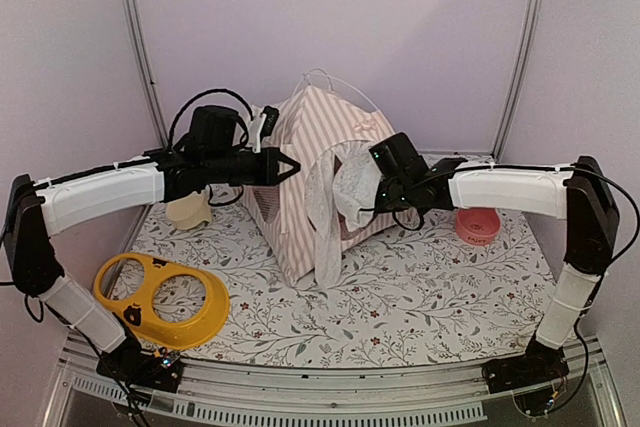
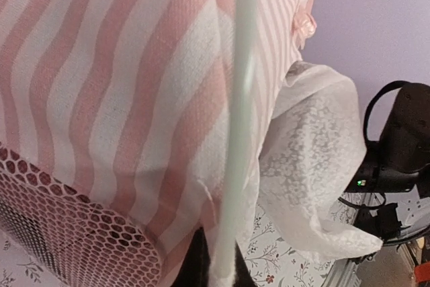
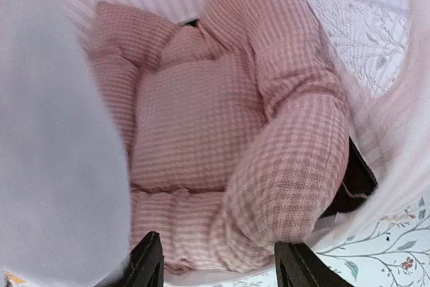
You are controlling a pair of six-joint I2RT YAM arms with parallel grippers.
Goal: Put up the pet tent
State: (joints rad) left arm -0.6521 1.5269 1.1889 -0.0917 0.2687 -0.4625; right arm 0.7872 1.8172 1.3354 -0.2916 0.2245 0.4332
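Now the pet tent (image 1: pixel 300 197) stands upright at the back middle of the floral tabletop (image 1: pixel 430 297), its sheer curtain (image 1: pixel 330 212) hanging loose over the doorway. The left tool (image 1: pixel 288 166) is pressed against the tent's left side, clamped together on the thin white pole (image 2: pixel 238 132). The right tool (image 3: pixel 218 247) sits at the doorway with its fingers apart and nothing gripped between them — the pink checked cushion (image 3: pixel 195 119) lies crumpled inside, just beyond.

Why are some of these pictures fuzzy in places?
Top view: soft, even light, tent sharp. Left wrist view: the pole near the lens smears, the striped fabric behind it looks crisp. Right wrist view: curtain against the lens is a grey blur; the cushion is clear.
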